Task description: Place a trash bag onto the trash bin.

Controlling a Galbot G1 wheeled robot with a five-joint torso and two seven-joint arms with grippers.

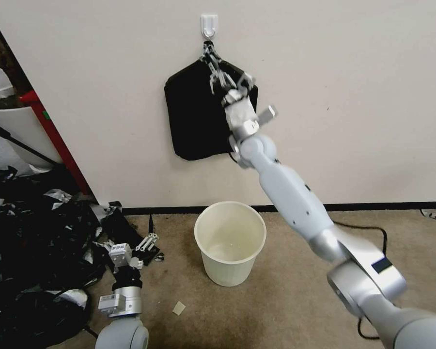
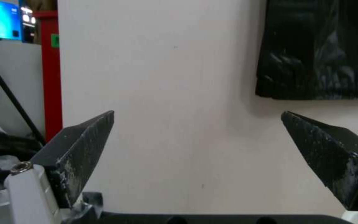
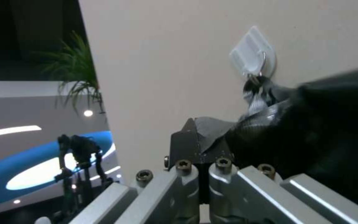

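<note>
Left pincer spread beside scraps; right pincer pinching trash bag above trash bin.

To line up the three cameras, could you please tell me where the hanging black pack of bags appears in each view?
Head view: pack of bags upper centre on the wall, right gripper at its top.
Left wrist view: upper right corner.
Right wrist view: dark mass at right.
Shared landmark: the black pack itself.

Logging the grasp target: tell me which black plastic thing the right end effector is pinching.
The right end effector pinches the pack of bags hanging from the wall hook, not the scrap heap on the floor.
</note>
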